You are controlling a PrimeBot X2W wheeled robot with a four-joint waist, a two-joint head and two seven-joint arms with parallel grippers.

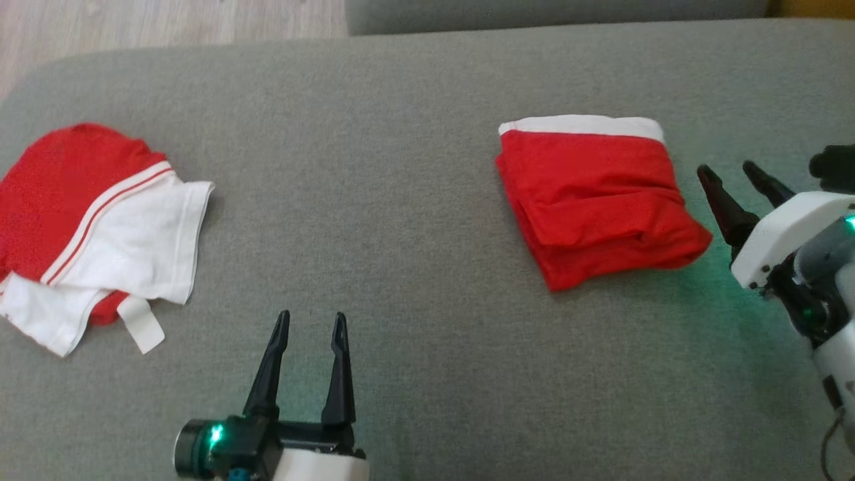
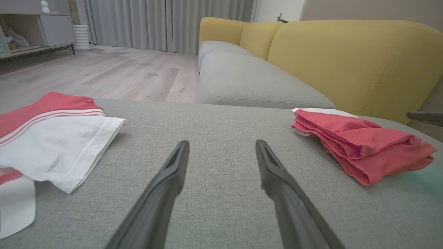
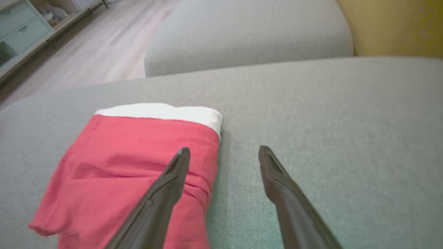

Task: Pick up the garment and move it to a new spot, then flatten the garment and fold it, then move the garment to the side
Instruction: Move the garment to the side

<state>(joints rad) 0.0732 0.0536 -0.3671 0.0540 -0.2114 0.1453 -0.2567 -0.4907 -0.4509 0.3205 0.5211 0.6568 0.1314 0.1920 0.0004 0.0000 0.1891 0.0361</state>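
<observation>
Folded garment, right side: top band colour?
White band on the red folded garment; head view shows it best.

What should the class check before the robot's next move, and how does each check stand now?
1. The left gripper open, empty: ok.
2. The right gripper open, empty: ok.
3. The folded garment neat, wholly on the cushion: ok.
4. The rumpled garment flattened: not ok.
5. The right gripper clear of the folded garment: cannot tell.
</observation>
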